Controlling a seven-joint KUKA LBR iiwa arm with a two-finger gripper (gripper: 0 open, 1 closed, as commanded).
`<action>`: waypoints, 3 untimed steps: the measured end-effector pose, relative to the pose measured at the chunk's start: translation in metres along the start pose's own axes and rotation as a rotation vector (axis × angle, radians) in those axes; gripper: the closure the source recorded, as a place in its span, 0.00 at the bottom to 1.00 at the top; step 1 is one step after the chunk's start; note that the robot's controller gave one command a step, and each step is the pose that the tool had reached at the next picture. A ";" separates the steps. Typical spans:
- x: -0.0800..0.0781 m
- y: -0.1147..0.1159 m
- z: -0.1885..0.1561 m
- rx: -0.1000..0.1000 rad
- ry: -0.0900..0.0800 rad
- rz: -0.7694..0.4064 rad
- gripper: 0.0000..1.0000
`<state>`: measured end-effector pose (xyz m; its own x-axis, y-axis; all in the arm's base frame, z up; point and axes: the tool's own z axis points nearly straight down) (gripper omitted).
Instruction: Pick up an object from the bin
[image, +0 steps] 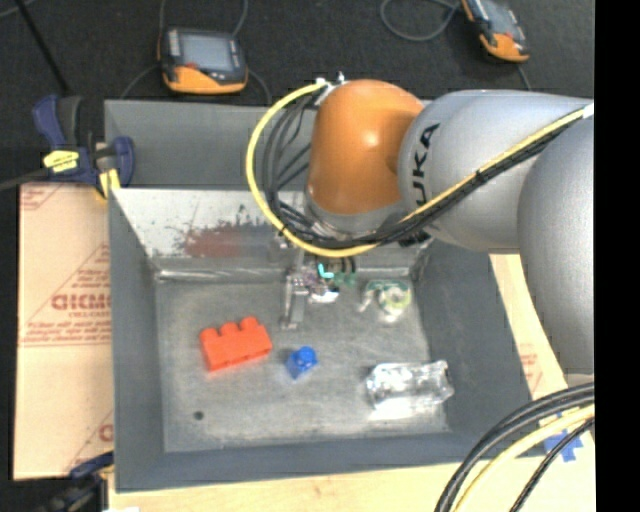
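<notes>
Nearest to me, along the front of the bin (138, 330), a crumpled clear plastic packet (405, 388) lies on the grey floor. It is at about four o'clock from the gripper (294, 303) and well apart from it. A little further in sits a small blue piece (300, 361), almost straight under the gripper at six o'clock, near it but with bare floor between the two. To its left, between seven and eight o'clock from the gripper, an orange studded building block (235, 346) lies flat on the floor, clear of everything else.

Past those, the gripper hangs low in the middle of the bin, towards the back wall, under the orange cover (360, 140) on the wrist of the big grey arm (490, 170). From where I stand I cannot tell whether it is open or closed, as the wrist and cables crowd over it. I see nothing caught in it. Out at three o'clock from it, near the back, lies a small clear thing with a greenish tint (386, 298). I can't make out what it is.

As for progress, my reading is that no pick has been made. All four things rest on the floor and none is lifted. The gripper is down inside the bin, not directly on any of them, with the blue piece and the orange block its nearest neighbours. What is left seems to be nearly everything: settling over one thing, closing on it and raising it out. Which one it means to take, I can't say.
</notes>
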<state>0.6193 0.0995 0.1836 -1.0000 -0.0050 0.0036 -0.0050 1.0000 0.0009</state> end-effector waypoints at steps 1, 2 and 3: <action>0.033 0.013 0.112 0.002 0.002 -0.054 0.00; 0.010 0.015 0.113 0.003 -0.009 -0.541 0.00; -0.030 0.002 0.110 0.003 -0.010 -0.705 0.00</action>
<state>0.6486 0.1015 0.0737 -0.7582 -0.6520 -0.0058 -0.6519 0.7583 -0.0033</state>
